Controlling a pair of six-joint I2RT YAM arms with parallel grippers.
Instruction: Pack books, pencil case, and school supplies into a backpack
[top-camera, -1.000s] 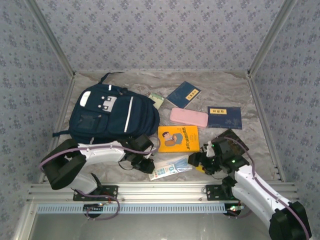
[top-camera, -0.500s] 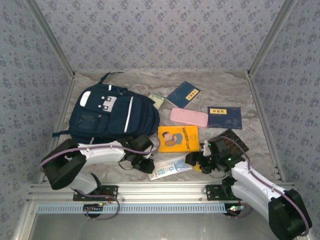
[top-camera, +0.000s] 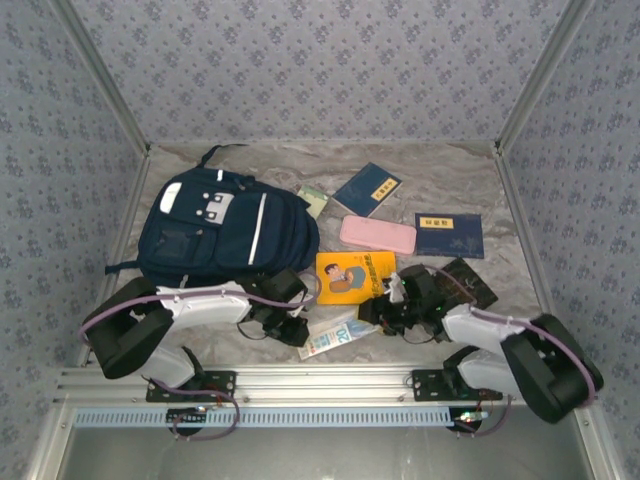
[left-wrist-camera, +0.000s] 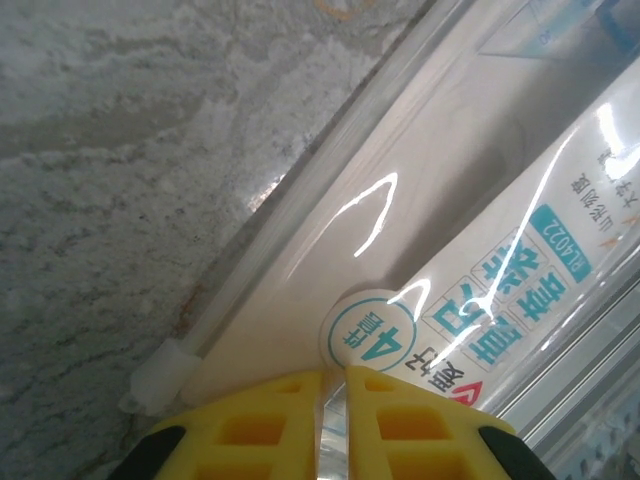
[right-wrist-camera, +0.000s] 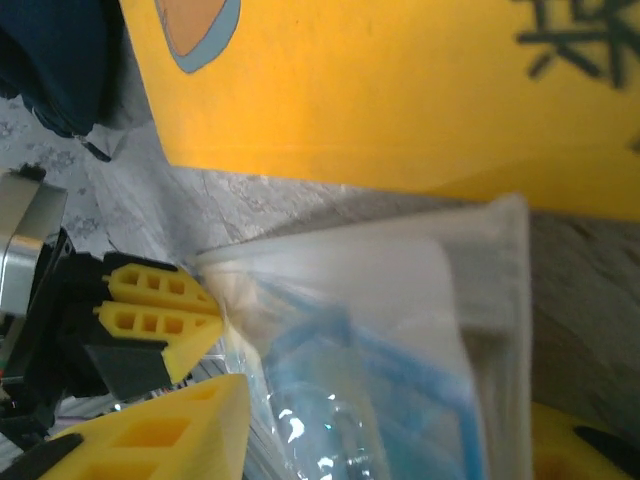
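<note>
The white-and-blue plastic packet (top-camera: 335, 335) lies near the front edge, below the orange book (top-camera: 355, 275). My left gripper (top-camera: 295, 330) is shut on the packet's left edge; in the left wrist view its yellow fingers (left-wrist-camera: 260, 425) pinch the thin plastic (left-wrist-camera: 470, 300). My right gripper (top-camera: 375, 312) stands open at the packet's right end, and the packet (right-wrist-camera: 380, 340) lies between its spread fingers (right-wrist-camera: 150, 430). The navy backpack (top-camera: 220, 235) lies at the left. The pink pencil case (top-camera: 378, 235), two navy books (top-camera: 368, 188) (top-camera: 449, 234), a black book (top-camera: 470, 282) and a green notepad (top-camera: 313, 200) lie on the table.
A metal rail (top-camera: 320, 380) runs along the table's front edge, just below the packet. Patterned walls close in the left, back and right sides. The orange book (right-wrist-camera: 400, 90) lies close above the packet in the right wrist view, with the left gripper's fingers (right-wrist-camera: 160, 310) at the packet's far corner.
My right arm has swung left from over the black book to the packet's right end, uncovering the black book. The left arm has stayed put on the packet.
</note>
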